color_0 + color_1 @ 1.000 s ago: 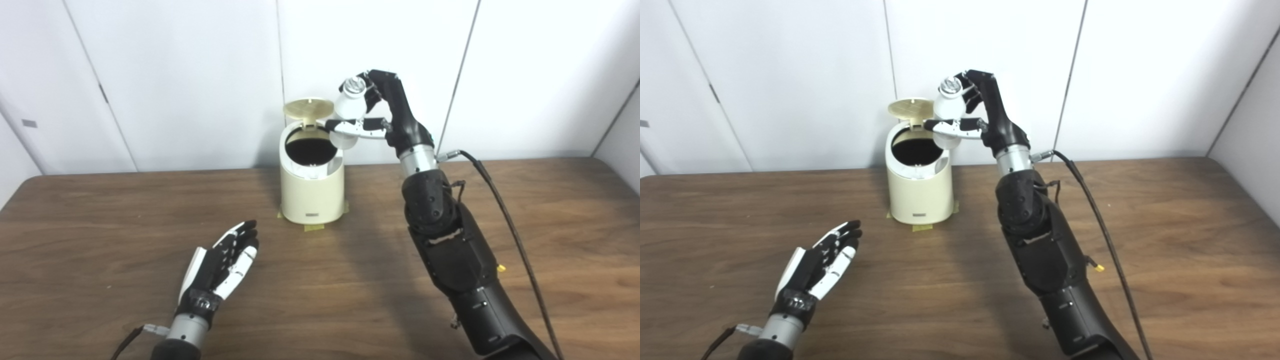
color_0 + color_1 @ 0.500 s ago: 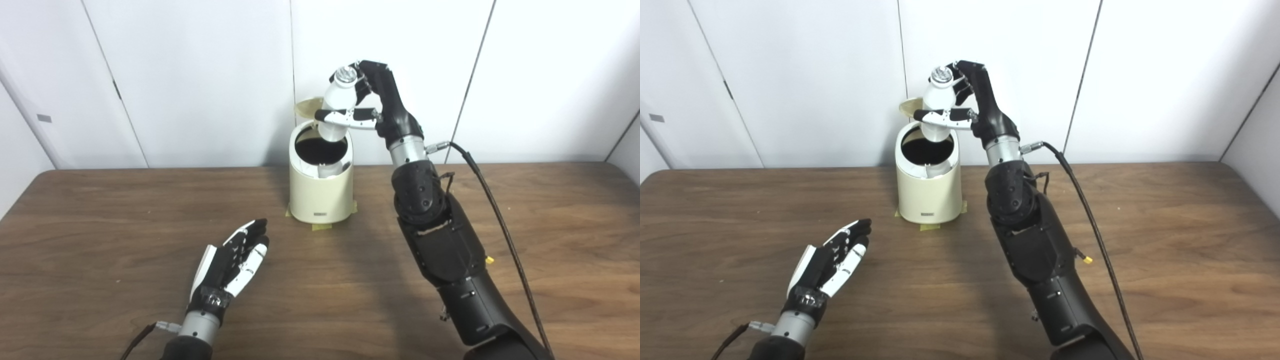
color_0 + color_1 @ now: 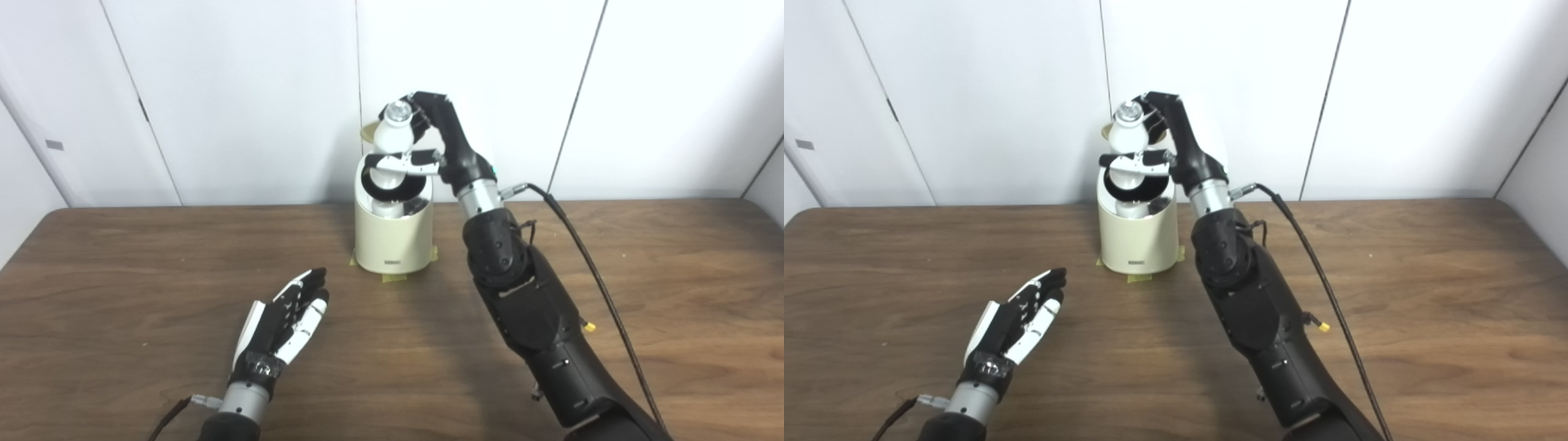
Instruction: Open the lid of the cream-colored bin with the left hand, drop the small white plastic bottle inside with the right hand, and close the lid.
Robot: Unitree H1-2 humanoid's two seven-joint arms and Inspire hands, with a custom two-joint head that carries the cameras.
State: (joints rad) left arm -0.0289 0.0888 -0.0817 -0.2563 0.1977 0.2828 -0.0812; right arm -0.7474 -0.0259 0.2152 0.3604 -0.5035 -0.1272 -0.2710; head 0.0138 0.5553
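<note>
mouth: we see the bin's (image 3: 394,242) opening filled by the bottle (image 3: 388,153) and our right hand (image 3: 429,144) | rear: raised lid (image 3: 367,131) and the wall just behind block that side | front, left: bare table (image 3: 153,257), only our left hand (image 3: 282,324) lying open, well apart from the bin

R arm stretched up & fwd, right hand (image 3: 429,144) clamped round sth; left hand (image 3: 282,321) low, palm up, fingers apart.

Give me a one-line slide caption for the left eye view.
Right hand holds the white bottle over the open cream bin; left hand rests open.
</note>
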